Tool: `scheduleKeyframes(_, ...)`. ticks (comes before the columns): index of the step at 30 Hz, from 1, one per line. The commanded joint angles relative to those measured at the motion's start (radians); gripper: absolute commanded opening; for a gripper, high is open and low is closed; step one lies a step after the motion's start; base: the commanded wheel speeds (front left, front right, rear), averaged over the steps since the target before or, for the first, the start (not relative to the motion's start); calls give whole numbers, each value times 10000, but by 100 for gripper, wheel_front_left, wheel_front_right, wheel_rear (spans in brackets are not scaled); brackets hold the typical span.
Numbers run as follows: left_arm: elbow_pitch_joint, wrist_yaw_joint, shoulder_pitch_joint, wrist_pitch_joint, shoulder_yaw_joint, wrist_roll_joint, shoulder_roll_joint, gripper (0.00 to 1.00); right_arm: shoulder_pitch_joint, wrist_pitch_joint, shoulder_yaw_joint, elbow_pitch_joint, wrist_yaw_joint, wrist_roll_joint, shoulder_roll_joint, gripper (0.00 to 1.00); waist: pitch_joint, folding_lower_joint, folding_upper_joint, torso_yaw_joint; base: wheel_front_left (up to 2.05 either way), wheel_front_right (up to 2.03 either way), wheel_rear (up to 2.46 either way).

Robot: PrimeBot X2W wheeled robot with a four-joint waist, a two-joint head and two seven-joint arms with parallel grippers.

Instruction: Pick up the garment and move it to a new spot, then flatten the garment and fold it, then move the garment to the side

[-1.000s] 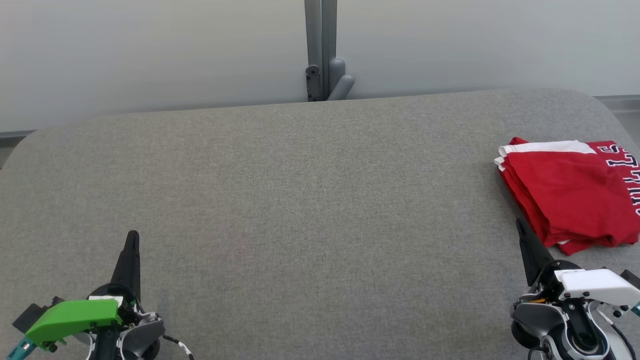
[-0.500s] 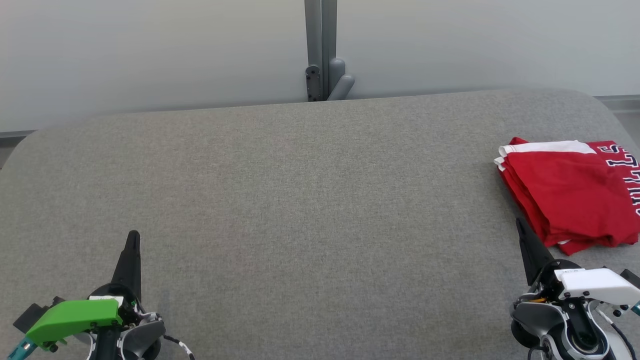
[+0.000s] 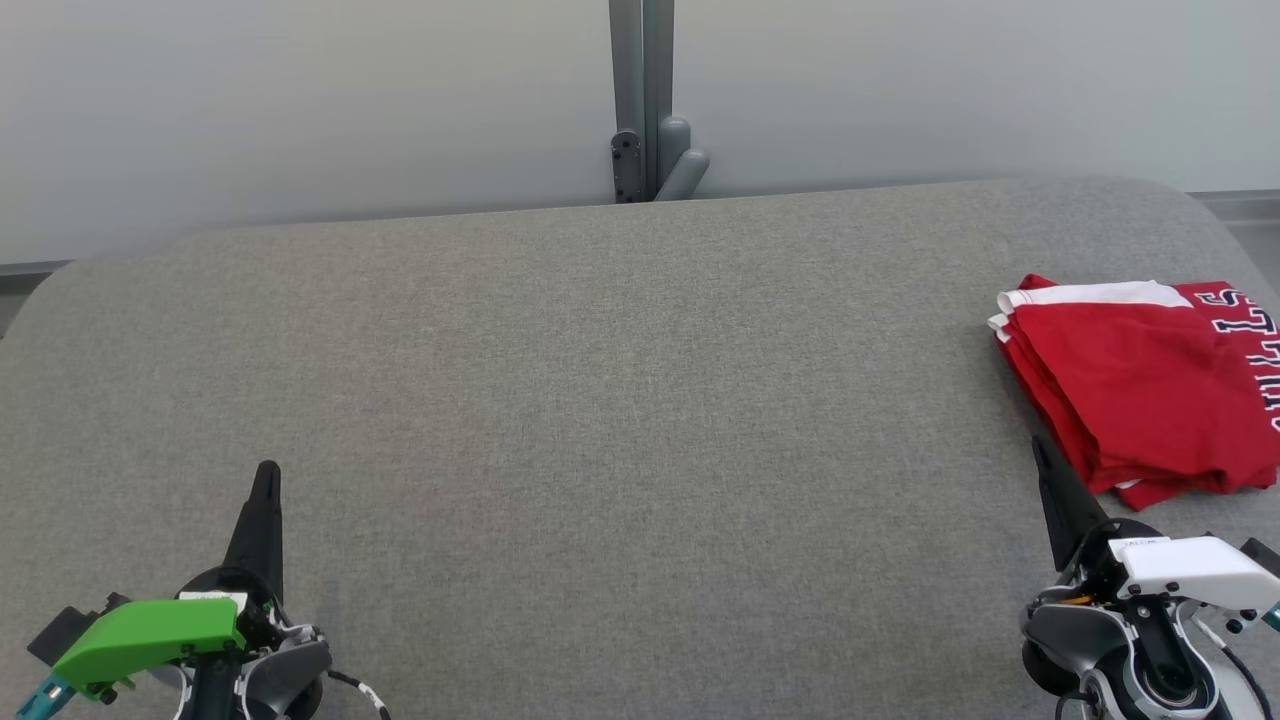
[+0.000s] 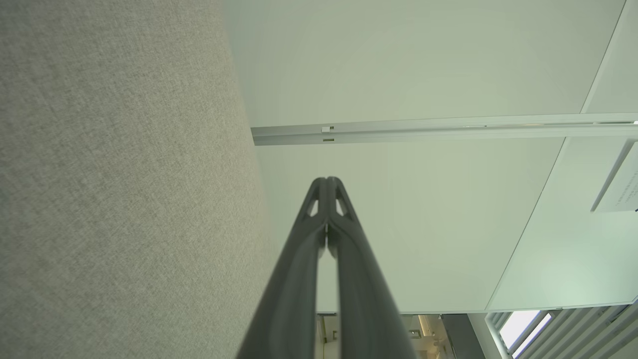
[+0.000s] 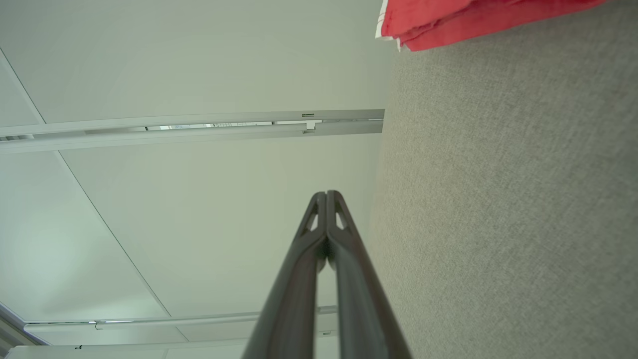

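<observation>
Your garment (image 3: 1140,385) sits folded on the table (image 3: 600,400), far right (red, white trim). Left gripper (image 3: 266,470) and right gripper (image 3: 1037,445) are both pinched closed, empty

The garment (image 3: 1140,390), at the table's right edge, is red with a white band and white letters outlined in dark blue. The table (image 3: 600,400) is grey with a fine woven fleck. The left gripper (image 3: 266,470) has black fingers and a bright green cover (image 3: 145,632). The right gripper (image 3: 1038,445) has black fingers and a white cover (image 3: 1190,570). The wall (image 3: 300,100) is pale grey-white, and the post (image 3: 641,100) is grey.
</observation>
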Motion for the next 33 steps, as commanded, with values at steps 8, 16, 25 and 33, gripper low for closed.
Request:
scheduleKeyframes(8, -1, 0, -144, 20, 51, 54, 13, 0, -47, 47, 4, -40, 4, 72, -49, 0, 0, 0, 108, 1, 0, 0, 0)
scheduleKeyframes(16, 1, 0, -142, 34, 65, 70, 2, 0, -47, 47, 4, -40, 4, 72, -49, 0, 0, 0, 108, 1, 0, 0, 0)
scheduleKeyframes(25, 0, 0, -143, 47, 81, 71, -9, 0, -47, 47, 3, -40, 4, 72, -49, 0, 0, 0, 108, 1, 0, 0, 0)
scheduleKeyframes(33, 1, 0, -145, 62, 92, 87, -20, 0, -47, 47, 3, -40, 4, 73, -49, 0, 0, 0, 108, 1, 0, 0, 0)
